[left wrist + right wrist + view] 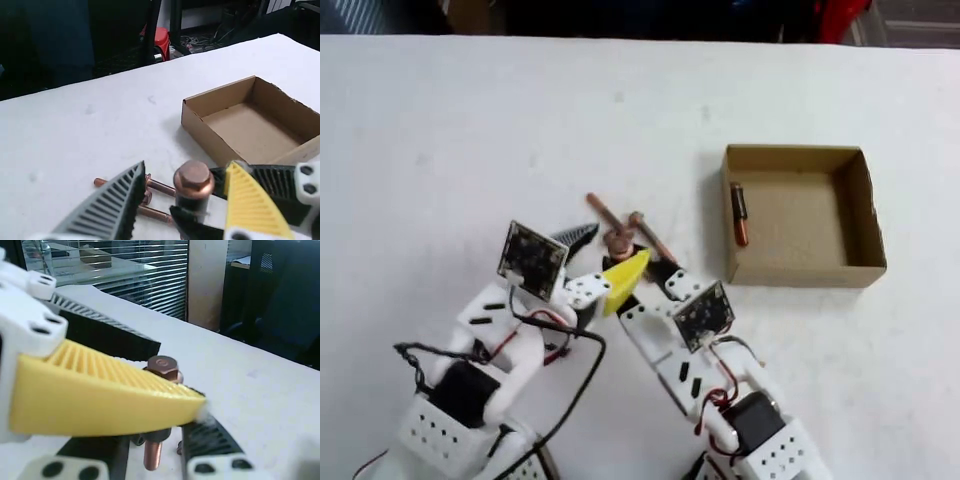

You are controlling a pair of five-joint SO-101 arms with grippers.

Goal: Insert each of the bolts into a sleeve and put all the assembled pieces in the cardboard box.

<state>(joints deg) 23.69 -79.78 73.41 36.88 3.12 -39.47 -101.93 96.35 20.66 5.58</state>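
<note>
My right gripper is clamped on a dark sleeve and holds it upright above the tabletop, a short way off the cardboard box, on the side of its tall near wall. A copper bolt stands in that sleeve, with its hex head on top and its shank poking out below between my black fingers. I judge this bolt seated, or very nearly.

My left gripper is released. Its grey finger and its yellow finger stand on either side of the bolt head, with a gap showing on each side, so it grips nothing.

One loose bolt lies flat on the tabletop just beyond the grippers, between them and the box. Two more loose bolts lie a little farther from the box than the first.

Inside the box, one assembled piece lies along the wall that faces the grippers.

By my reckoning, one piece is delivered and one is in hand and has yet to go across to the box. The three loose bolts each need a sleeve before they can follow, so the job looks somewhat under halfway done.
</note>
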